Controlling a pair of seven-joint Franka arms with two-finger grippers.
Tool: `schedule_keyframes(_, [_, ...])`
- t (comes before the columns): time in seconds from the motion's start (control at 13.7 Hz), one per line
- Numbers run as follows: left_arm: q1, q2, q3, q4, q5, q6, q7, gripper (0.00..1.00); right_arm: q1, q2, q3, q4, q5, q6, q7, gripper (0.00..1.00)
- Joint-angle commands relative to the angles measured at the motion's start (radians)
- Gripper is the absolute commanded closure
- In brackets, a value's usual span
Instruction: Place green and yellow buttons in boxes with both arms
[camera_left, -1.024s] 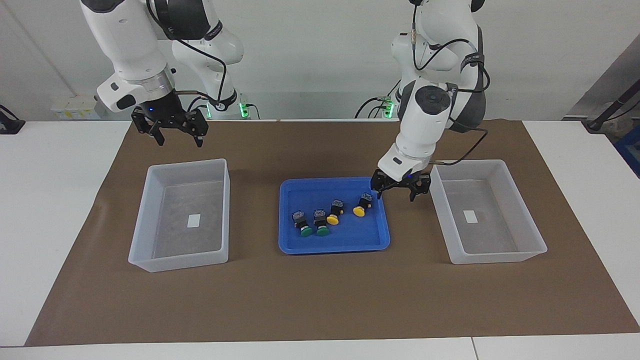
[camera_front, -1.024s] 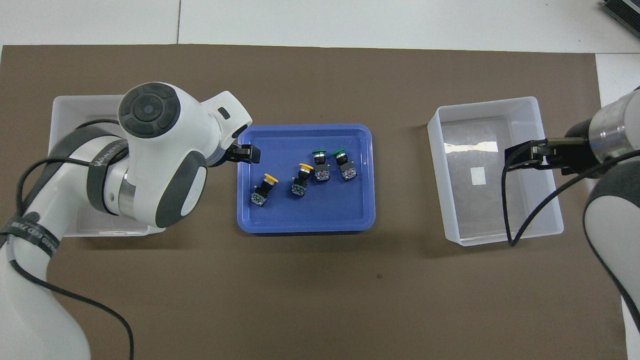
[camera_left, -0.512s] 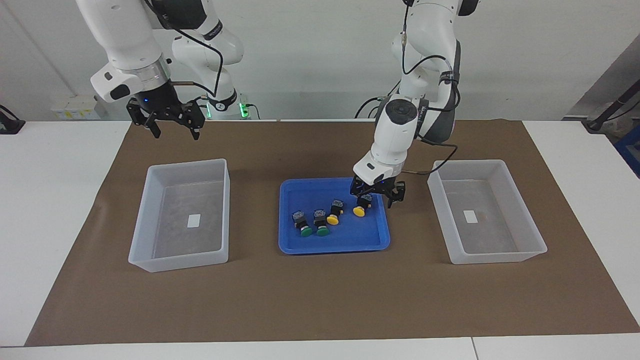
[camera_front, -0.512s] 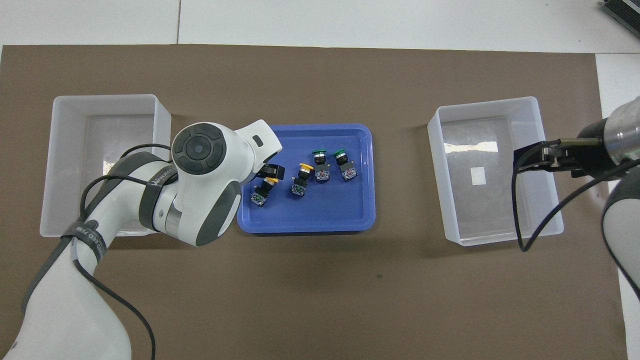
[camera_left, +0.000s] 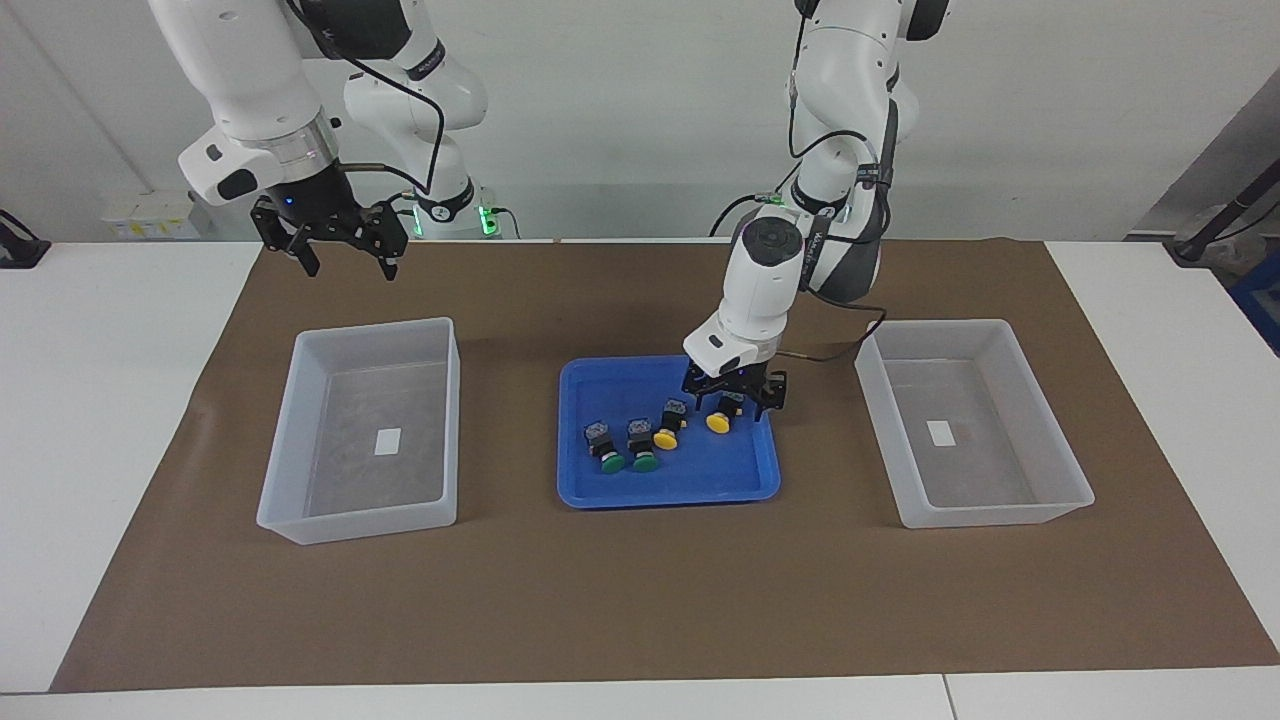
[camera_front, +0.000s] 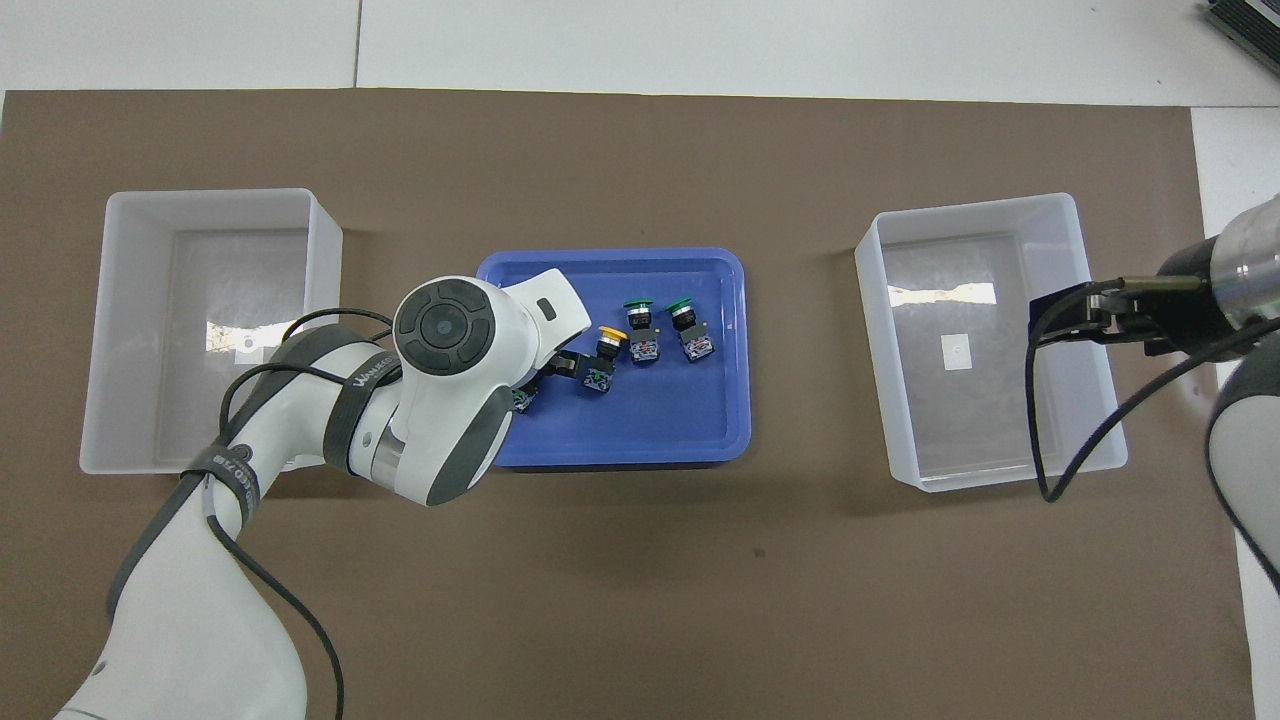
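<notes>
The left end effector (camera_left: 733, 393) is low inside the blue tray (camera_left: 600, 495), its fingers spread apart on either side of the black body of a yellow button (camera_left: 721, 418), the one lying nearest the left arm's end of the tray. The fingers straddle that button without closing on it, and it lies on the tray floor. In the overhead view the left arm's (camera_front: 445, 390) wrist covers most of this button.

A second yellow button (camera_left: 668, 426) lies just beside the first, toward the right arm's end. Two green buttons (camera_left: 625, 449) lie side by side next to it, closer still to the right arm's end of the tray. All four rest on their sides with the caps pointing away from the robots.

Two translucent boxes stand on the brown mat (camera_left: 640, 600) that covers the white surface (camera_left: 90, 420), one at each end of the tray and well apart from it. The box at the left arm's end (camera_left: 1040, 510) and the box at the right arm's end (camera_left: 350, 525) each hold only a small white label.

The right end effector (camera_left: 345, 255) waits in the air with its fingers wide apart and nothing between them, over its box
</notes>
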Motion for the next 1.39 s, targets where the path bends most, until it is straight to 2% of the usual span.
schedule_keyframes(0.0, [-0.019,-0.017,0.015,-0.060,0.008,0.053,0.023,0.00,-0.009,-0.017,0.006,-0.024,0.003,0.001,0.006,0.00])
schedule_keyframes(0.44, [-0.042,-0.025,0.015,-0.094,0.008,0.055,0.039,0.11,-0.001,-0.033,0.006,-0.065,0.003,0.053,0.008,0.00])
schedule_keyframes(0.8, [-0.043,-0.025,0.015,-0.100,0.008,0.052,0.037,0.28,0.003,-0.037,0.009,-0.079,0.003,0.077,0.006,0.00])
schedule_keyframes(1.02, [-0.043,-0.028,0.015,-0.106,0.008,0.044,0.037,0.47,0.042,-0.040,0.009,-0.091,0.003,0.113,0.016,0.00])
schedule_keyframes(1.32, [-0.042,-0.029,0.015,-0.116,0.008,0.041,0.036,0.90,0.051,-0.044,0.009,-0.120,0.003,0.157,0.012,0.00])
